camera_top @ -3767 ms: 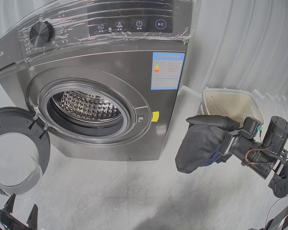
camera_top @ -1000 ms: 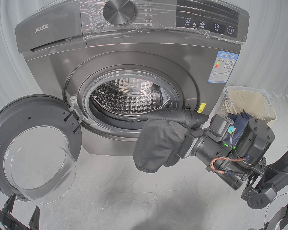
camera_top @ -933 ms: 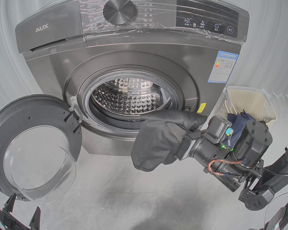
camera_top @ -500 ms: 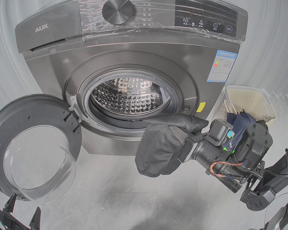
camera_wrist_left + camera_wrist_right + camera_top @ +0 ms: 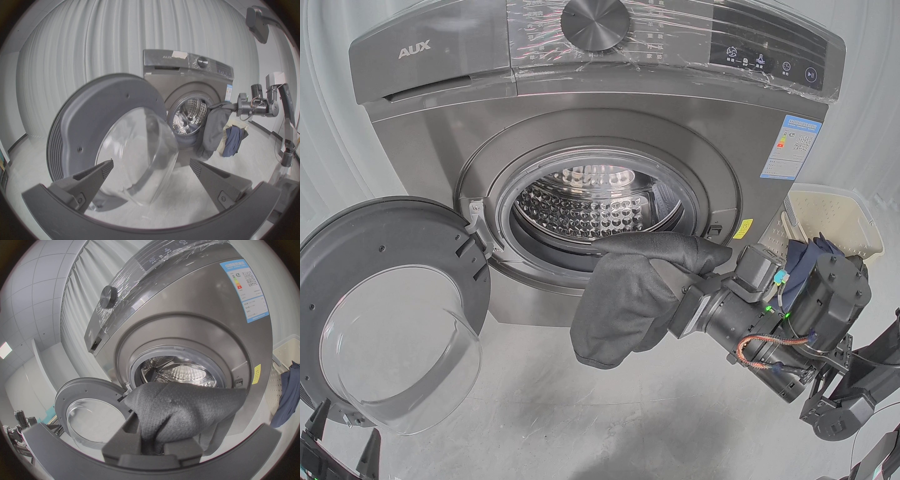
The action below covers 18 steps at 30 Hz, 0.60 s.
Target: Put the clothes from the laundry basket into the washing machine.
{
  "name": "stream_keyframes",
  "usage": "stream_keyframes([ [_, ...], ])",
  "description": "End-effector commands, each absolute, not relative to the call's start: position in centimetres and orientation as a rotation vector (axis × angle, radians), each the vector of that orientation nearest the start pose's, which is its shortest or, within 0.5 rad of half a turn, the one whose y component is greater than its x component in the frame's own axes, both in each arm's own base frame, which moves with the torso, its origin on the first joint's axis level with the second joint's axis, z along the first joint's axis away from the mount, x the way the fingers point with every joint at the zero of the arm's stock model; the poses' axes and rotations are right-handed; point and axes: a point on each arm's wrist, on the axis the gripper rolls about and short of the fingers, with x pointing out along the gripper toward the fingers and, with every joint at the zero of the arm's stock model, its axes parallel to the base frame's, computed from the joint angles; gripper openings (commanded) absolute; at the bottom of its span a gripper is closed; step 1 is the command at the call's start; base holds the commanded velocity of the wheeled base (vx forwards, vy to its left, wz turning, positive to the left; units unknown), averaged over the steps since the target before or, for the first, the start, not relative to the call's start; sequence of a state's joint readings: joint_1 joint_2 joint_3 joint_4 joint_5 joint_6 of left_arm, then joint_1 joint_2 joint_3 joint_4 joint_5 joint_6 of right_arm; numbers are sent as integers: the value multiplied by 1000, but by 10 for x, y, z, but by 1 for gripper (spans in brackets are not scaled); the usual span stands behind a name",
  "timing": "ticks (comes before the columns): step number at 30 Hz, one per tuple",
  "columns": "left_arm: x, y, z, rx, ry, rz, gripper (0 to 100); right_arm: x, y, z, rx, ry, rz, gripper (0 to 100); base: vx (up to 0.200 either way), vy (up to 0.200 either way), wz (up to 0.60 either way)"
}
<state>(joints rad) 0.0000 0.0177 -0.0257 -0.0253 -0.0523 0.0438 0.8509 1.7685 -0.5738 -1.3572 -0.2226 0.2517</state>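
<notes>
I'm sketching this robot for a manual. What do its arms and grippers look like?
The right arm is black, built of thick cylindrical segments, with a looped orange cable, small green lights and a boxy grey module. The left gripper is dark grey: two tapering wedge-shaped fingers with textured inner tips and a screw near each base.

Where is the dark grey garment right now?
In the head view, the dark grey garment hangs from the right gripper, right of centre, by the lower rim of the washing machine opening.
</notes>
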Motion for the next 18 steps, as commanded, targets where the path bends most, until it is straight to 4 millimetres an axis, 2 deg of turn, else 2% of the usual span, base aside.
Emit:
stream_keyframes([
  [1,-41,-3,141,49,-230,-129,100,197,223,185,354,-100,658,0,0,0,0],
  [2,-35,-6,154,54,-172,-268,100,199,225,190,365,-119,659,0,0,0,0],
  [5,-18,-9,156,35,-48,-417,100,205,227,190,370,-124,647,0,0,0,0],
  [8,11,-12,159,-8,121,-578,100,208,228,190,383,-124,641,0,0,0,0],
  [10,17,-13,160,-15,153,-612,100,208,228,191,388,-124,642,0,0,0,0],
  [11,36,-15,165,-26,203,-705,100,209,228,192,406,-124,642,0,0,0,0],
  [12,39,-15,165,-28,209,-719,100,209,229,193,408,-125,644,0,0,0,0],
  [14,61,-20,167,-28,252,-813,100,210,230,196,435,-132,649,0,0,0,0],
  [18,88,-33,160,-32,333,-905,100,208,234,200,463,-136,679,0,0,0,0],
])
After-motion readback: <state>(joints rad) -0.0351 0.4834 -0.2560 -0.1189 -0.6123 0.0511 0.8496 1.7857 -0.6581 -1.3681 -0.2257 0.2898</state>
